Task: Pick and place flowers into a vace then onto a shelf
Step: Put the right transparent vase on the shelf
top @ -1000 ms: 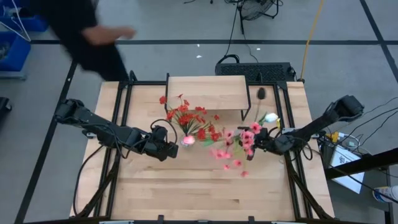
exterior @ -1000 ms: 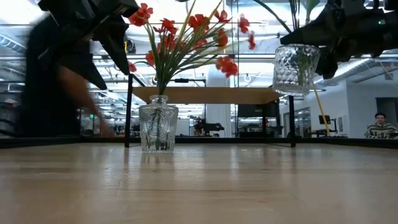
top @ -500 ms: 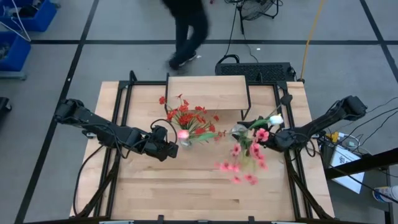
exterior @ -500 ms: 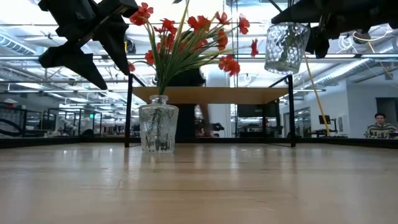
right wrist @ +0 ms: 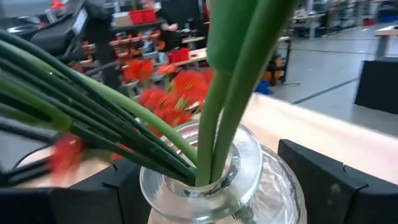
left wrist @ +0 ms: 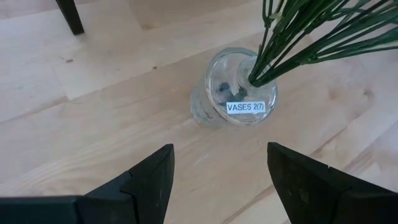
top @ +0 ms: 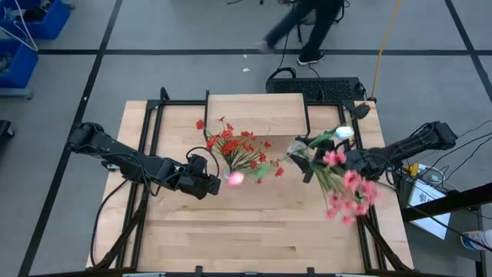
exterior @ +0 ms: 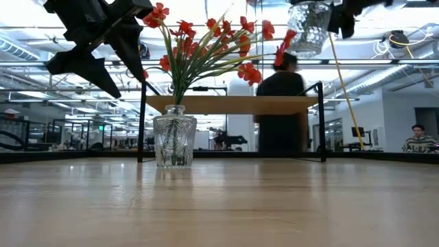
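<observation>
Right gripper clamps a vase of pink flowers aloft, tilted, well higher than the shelf; left gripper, fingers spread, hovers left of the red-flower vase.

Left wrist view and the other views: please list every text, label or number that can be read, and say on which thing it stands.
"VASES 2(7)": on a small white label stuck on the rim of the glass vase that stands on the table and holds the red flowers.
The lifted vase in the right claw shows no label.
Signs in the room behind the table are too blurred to read.
</observation>
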Available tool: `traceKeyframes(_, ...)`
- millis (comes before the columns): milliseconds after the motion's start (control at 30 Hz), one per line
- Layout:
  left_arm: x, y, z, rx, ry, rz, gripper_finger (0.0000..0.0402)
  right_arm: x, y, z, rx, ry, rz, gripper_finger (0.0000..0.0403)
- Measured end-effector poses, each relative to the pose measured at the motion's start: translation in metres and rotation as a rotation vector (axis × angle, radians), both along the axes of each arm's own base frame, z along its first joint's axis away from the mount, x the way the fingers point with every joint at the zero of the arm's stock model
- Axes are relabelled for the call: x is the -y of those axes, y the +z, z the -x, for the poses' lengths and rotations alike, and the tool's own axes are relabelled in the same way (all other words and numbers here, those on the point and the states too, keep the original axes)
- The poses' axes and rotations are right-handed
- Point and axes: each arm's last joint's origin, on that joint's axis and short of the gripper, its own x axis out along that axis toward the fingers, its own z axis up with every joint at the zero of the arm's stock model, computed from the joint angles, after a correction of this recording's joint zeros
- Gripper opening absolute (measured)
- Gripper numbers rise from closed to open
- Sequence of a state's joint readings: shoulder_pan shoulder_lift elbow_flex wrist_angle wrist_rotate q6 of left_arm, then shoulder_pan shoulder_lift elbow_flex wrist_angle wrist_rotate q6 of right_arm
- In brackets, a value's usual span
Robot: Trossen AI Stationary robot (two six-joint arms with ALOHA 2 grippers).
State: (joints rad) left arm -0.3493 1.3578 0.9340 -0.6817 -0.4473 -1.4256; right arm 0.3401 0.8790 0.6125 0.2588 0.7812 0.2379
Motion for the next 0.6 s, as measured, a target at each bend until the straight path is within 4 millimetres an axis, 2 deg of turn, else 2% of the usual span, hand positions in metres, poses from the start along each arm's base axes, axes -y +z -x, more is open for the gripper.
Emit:
traceKeyframes(300,0.000,0.000,0.000,0.004,-0.004,-0.010,0.0257,0.036,0.034,-0.005,-0.037,-0.166,0.057,0.0287)
traceKeyframes(600,0.000,0.001,-0.001,0.007,-0.005,-0.021,0.0257,0.091,0.040,-0.002,-0.061,-0.261,0.013,0.0287)
